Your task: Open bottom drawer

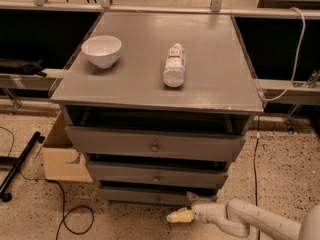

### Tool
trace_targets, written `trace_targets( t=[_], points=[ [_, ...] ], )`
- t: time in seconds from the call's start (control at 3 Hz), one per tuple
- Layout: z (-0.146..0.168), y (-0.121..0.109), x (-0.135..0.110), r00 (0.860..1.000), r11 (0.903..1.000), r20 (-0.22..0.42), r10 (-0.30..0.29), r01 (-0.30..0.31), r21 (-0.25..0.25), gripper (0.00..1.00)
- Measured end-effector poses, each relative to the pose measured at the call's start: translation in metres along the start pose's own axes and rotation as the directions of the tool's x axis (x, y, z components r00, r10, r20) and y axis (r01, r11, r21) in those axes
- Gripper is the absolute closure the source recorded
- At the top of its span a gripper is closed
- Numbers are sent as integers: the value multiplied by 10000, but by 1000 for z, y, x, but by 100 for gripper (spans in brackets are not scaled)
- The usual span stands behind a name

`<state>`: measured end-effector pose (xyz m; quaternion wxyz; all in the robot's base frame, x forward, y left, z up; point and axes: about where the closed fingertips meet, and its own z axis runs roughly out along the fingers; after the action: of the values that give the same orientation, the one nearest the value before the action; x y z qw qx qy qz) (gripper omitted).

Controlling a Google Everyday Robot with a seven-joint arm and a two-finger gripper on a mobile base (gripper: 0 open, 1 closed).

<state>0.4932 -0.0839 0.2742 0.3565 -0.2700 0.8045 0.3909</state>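
The grey cabinet has three drawers. The bottom drawer (145, 196) is the lowest, slimmest grey front, with a small round knob (158, 200) at its centre. The middle drawer (156, 175) and the tall top drawer (154, 144) sit above it. My gripper (186, 207) is at the end of the white arm coming in from the lower right. It hangs low near the floor, just right of and below the bottom drawer's knob. One fingertip (178, 216) points left below the drawer front, the other reaches up toward its lower right edge.
A white bowl (101, 50) and a lying white bottle (174, 65) rest on the cabinet top (215, 59). A cardboard box (62, 156) stands on the floor at the cabinet's left. Black cables (75, 219) and a black bar (20, 164) lie on the speckled floor at left.
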Motion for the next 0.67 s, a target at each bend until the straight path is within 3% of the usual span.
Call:
trace_targets(
  t=[0.67],
  points=[
    [5,-3,1,9996,9997,143,235,-237,118,0]
  ],
)
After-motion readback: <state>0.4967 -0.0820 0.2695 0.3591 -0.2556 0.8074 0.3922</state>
